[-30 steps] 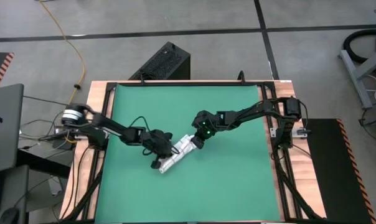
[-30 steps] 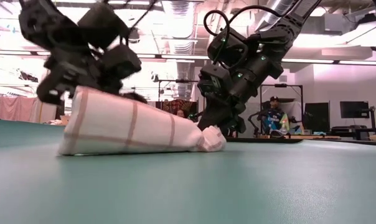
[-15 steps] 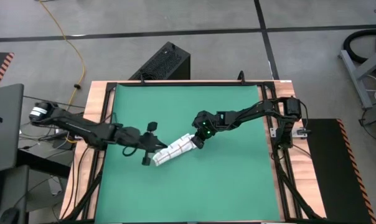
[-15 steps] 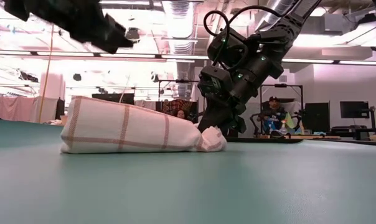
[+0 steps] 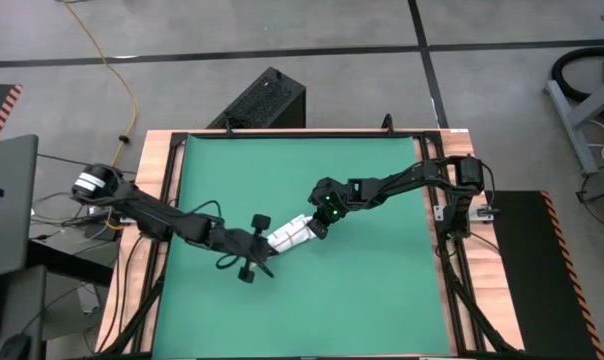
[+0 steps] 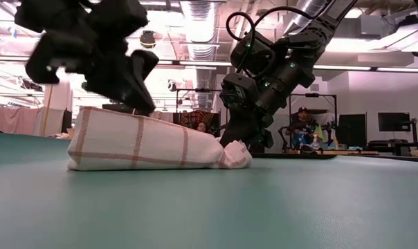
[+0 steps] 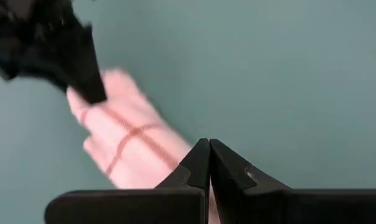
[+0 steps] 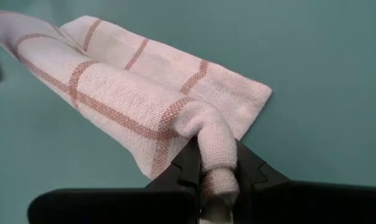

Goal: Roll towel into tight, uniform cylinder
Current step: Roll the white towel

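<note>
Partly hidden, the towel (image 5: 290, 235) is pinched by right claw (image 5: 317, 229); left claw (image 5: 259, 243) is closed, empty.

The towel (image 5: 287, 235) (image 6: 143, 142) (image 8: 138, 87) — white with red-brown checks — lies rolled into a loose, tapering bundle (thicker at one end) near the middle of the green mat (image 5: 362, 290), slanted to its edges, one end pinched narrow

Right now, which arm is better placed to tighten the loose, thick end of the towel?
The left. Its end effector, fingers together, is over the thick end of the towel, while the right end effector is shut on the narrow end and anchors it on the mat.
</note>
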`<control>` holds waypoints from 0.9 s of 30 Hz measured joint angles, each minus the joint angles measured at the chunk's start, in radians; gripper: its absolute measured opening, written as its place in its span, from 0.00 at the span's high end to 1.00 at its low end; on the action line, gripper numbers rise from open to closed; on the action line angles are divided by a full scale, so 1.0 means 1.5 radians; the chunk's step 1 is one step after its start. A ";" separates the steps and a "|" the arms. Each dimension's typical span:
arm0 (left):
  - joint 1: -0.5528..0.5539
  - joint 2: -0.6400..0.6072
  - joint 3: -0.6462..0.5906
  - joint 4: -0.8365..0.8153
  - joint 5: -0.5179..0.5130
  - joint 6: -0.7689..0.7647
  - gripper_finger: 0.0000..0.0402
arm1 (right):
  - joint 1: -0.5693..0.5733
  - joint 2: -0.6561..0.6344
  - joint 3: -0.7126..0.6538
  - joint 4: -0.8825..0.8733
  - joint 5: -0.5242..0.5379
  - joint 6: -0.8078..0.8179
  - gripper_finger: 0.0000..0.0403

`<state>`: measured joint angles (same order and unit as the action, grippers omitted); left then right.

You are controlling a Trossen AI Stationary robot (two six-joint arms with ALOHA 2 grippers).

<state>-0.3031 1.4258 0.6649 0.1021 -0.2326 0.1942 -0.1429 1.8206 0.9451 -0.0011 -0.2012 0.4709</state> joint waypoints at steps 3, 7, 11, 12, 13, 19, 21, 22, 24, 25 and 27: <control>0.000 0.019 0.019 -0.072 -0.033 -0.006 1.00 | 0.000 0.000 0.000 -0.002 0.000 0.000 0.86; 0.001 0.022 0.015 -0.103 -0.056 -0.026 1.00 | 0.000 0.000 0.000 -0.005 -0.001 0.000 0.86; 0.000 0.019 0.012 -0.130 -0.072 -0.051 1.00 | 0.001 0.000 0.000 -0.007 -0.001 -0.001 0.86; 0.000 0.018 0.012 -0.135 -0.072 -0.060 1.00 | 0.001 0.000 0.000 -0.007 -0.001 -0.001 0.86; 0.000 0.018 0.012 -0.143 -0.073 -0.070 1.00 | 0.001 0.000 0.000 -0.007 -0.001 -0.002 0.86; 0.000 0.018 -0.014 -0.179 -0.080 -0.136 1.00 | 0.001 0.000 0.000 -0.009 -0.002 -0.003 0.86; -0.001 0.018 -0.040 -0.146 -0.076 -0.156 1.00 | 0.001 0.000 0.000 -0.009 -0.002 -0.005 0.86; -0.003 0.018 -0.053 -0.128 -0.075 -0.163 1.00 | 0.001 0.000 0.000 -0.009 -0.002 -0.005 0.86; -0.008 0.018 -0.073 -0.094 -0.075 -0.175 1.00 | 0.001 0.000 0.000 -0.009 -0.002 -0.008 0.86; -0.010 0.018 -0.080 -0.081 -0.075 -0.179 1.00 | 0.001 0.000 0.000 -0.009 0.003 -0.017 0.86; -0.017 0.018 -0.086 -0.067 -0.074 -0.184 1.00 | 0.002 -0.008 -0.001 -0.009 0.029 -0.041 0.86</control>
<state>-0.3287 1.4525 0.5353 0.0015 -0.3443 -0.0825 -0.1405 1.8090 0.9440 -0.0143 -0.1581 0.4100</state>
